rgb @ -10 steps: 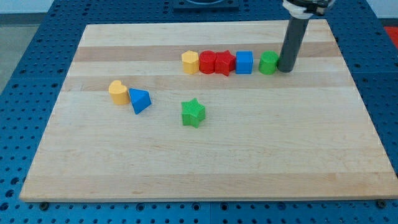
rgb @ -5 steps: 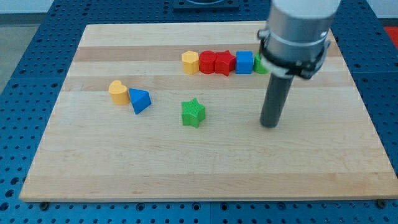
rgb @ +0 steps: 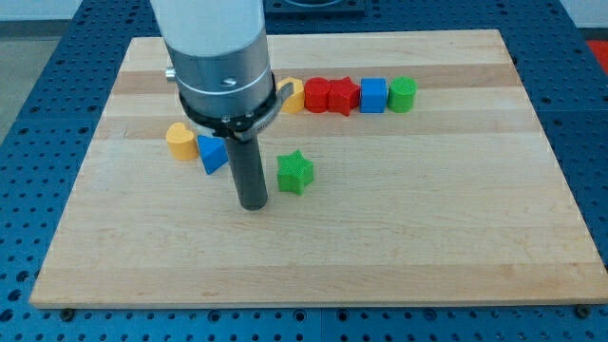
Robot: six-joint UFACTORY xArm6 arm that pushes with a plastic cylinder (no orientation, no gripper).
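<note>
My tip [rgb: 254, 203] rests on the pale, grained wooden board [rgb: 399, 237]; it is a smooth dark rod with no jaws. Just to its right, apart from it, sits the ridged green star [rgb: 295, 173]. Beyond the tip, to the left, the blue wedge [rgb: 212, 154] is partly behind the rod, touching the yellow rounded block [rgb: 180, 141]. Farther up runs a row: a yellow block [rgb: 294, 95] half hidden by the arm's metal cylinder [rgb: 218, 62], a red block [rgb: 316, 95], a red star [rgb: 343, 95], a blue cube [rgb: 373, 95] and a green cylinder [rgb: 403, 94].
</note>
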